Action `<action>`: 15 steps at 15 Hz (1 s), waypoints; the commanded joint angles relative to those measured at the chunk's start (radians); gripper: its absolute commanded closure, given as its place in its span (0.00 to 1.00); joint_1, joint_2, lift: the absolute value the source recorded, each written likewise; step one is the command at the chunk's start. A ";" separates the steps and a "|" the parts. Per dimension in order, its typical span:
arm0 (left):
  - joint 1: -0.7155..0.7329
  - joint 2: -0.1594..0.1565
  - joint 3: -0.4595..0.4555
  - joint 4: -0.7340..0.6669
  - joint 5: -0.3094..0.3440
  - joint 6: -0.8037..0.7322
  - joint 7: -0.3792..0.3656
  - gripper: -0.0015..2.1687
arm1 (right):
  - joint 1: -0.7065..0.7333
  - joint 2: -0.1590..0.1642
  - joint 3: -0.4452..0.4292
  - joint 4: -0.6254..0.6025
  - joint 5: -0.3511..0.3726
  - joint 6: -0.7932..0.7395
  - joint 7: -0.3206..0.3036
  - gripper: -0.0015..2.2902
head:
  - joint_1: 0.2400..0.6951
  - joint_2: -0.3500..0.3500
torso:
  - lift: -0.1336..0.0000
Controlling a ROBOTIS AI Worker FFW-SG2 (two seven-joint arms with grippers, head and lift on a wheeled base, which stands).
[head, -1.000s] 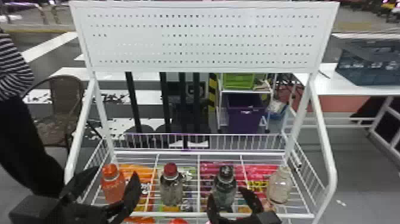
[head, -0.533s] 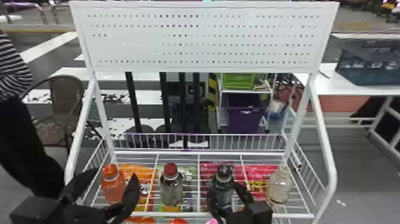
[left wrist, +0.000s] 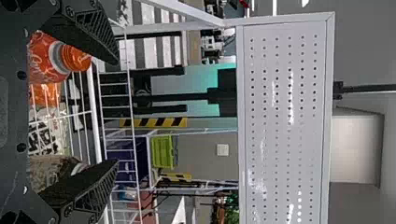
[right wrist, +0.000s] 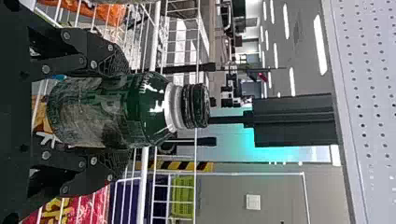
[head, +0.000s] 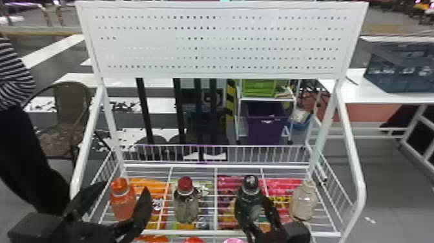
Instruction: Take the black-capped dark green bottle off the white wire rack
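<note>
Slightly rightward since the earlier frame, the right gripper (head: 254, 205) and the dark green bottle (head: 251, 194) have shifted together. Its fingers pinch the bottle's sides, upright at the white wire rack (head: 193, 232), between the red-capped bottle (head: 186, 205) and the pale bottle (head: 303, 202). The left gripper (head: 125, 188) has spread fingers near the orange bottle (head: 122, 203).
</note>
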 commanded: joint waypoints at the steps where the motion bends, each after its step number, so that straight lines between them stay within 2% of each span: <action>1: 0.001 -0.003 -0.003 -0.004 0.000 0.003 -0.001 0.07 | 0.083 -0.038 -0.021 -0.182 0.000 0.109 -0.001 0.57 | 0.57 0.50 | 1.00; 3: 0.001 -0.004 -0.008 -0.004 -0.002 0.003 0.000 0.07 | 0.170 -0.081 -0.058 -0.341 -0.007 0.161 -0.005 0.57 | 0.57 0.50 | 1.00; 7: 0.001 -0.007 -0.020 -0.004 -0.005 0.000 0.000 0.07 | 0.350 -0.163 -0.162 -0.584 -0.043 0.164 -0.001 0.56 | 0.57 0.50 | 1.00; 10: 0.006 -0.009 -0.021 -0.006 -0.006 -0.009 0.002 0.07 | 0.489 -0.162 -0.270 -0.677 -0.089 0.087 0.012 0.56 | 0.57 0.50 | 1.00; 12: 0.010 -0.009 -0.020 -0.006 -0.006 -0.019 0.003 0.07 | 0.580 -0.151 -0.332 -0.703 -0.126 -0.029 0.020 0.56 | 0.57 0.50 | 1.00; 15: 0.013 -0.009 -0.018 -0.007 -0.006 -0.025 0.003 0.07 | 0.666 -0.137 -0.405 -0.731 -0.175 -0.112 0.041 0.56 | 0.57 0.50 | 1.00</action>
